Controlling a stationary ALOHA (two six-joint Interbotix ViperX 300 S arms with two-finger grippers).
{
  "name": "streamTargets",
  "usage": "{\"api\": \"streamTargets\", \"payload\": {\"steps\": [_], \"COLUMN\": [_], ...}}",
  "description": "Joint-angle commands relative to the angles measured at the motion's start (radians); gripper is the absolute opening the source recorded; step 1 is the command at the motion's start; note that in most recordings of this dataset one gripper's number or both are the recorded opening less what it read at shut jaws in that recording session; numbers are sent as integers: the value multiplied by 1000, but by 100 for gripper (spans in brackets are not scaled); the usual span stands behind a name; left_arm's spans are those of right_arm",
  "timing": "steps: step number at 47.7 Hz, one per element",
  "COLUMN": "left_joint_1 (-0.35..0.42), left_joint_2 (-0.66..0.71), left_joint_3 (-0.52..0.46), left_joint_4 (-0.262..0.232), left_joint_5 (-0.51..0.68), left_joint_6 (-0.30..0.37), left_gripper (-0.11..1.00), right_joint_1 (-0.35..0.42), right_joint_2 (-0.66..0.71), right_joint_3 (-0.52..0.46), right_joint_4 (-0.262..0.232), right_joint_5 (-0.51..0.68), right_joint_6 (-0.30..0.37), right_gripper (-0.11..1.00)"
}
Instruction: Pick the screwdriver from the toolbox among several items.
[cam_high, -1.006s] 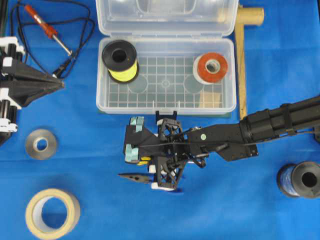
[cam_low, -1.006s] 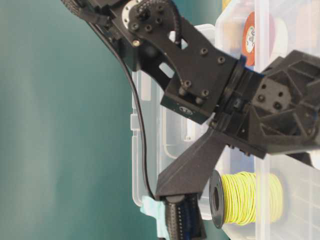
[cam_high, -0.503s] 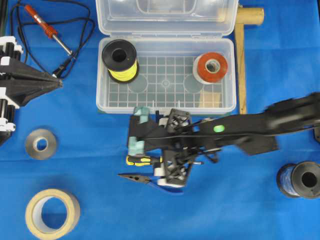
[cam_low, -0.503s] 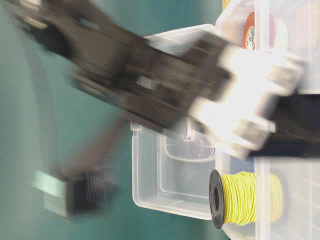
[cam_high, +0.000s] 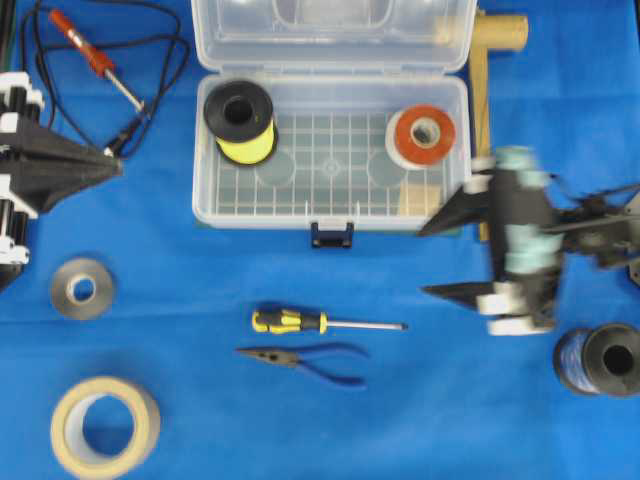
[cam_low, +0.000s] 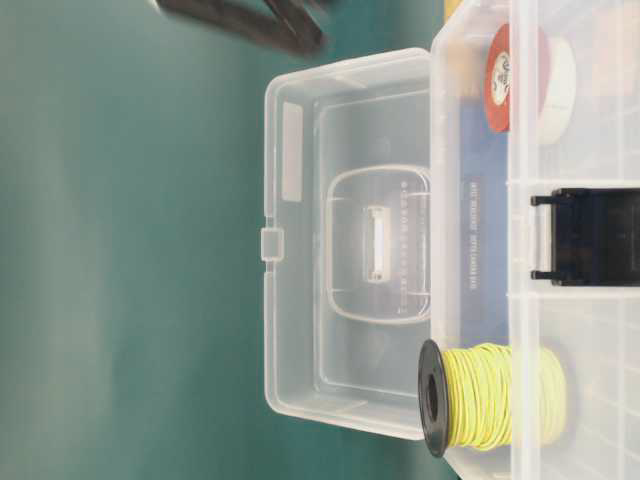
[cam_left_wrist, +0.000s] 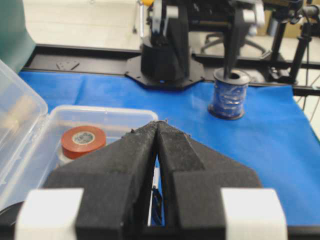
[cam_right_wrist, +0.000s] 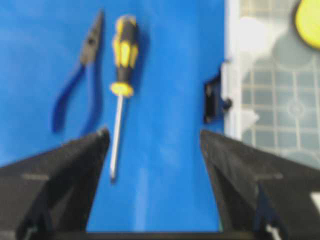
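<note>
Screwdriver (cam_high: 325, 322) out of the toolbox (cam_high: 331, 215), flat on the blue counter (cam_high: 180, 290), held by nothing.
Right gripper (cam_high: 440, 258) jaws spread wide and empty, blurred, right of the screwdriver and off the toolbox's front right corner; left gripper (cam_high: 118, 165) jaws pressed together, empty, at the far left edge; screwdriver lies handle left, shaft right, just above the blue-handled pliers (cam_high: 305, 358); toolbox lid open, inside it a spool of yellow wire (cam_high: 240, 122), an orange-red tape roll (cam_high: 422, 134), a wooden block (cam_high: 424, 198).

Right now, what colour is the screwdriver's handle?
Yellow and black; the screwdriver shows best in the right wrist view.
</note>
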Motion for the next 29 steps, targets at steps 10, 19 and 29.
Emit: {"api": "streamTargets", "payload": {"steps": [10,19,29], "left_joint_1": [0,0,0], "left_joint_2": [3,3,3], "left_joint_3": [-5,2,8], "left_joint_4": [0,0,-2], "left_joint_5": [-5,-5,-5], "left_joint_6": [-2,-2,-2], "left_gripper": [0,0,0], "right_joint_1": [-29,-51,-66], "right_joint_2": [-304,-414,-483], "right_joint_3": [305,436,528], "right_joint_4": [-18,-18,-18], "right_joint_5": [-178,-227,-273], "right_joint_6": [0,-2,-2], "right_gripper": [76,76,75]}}
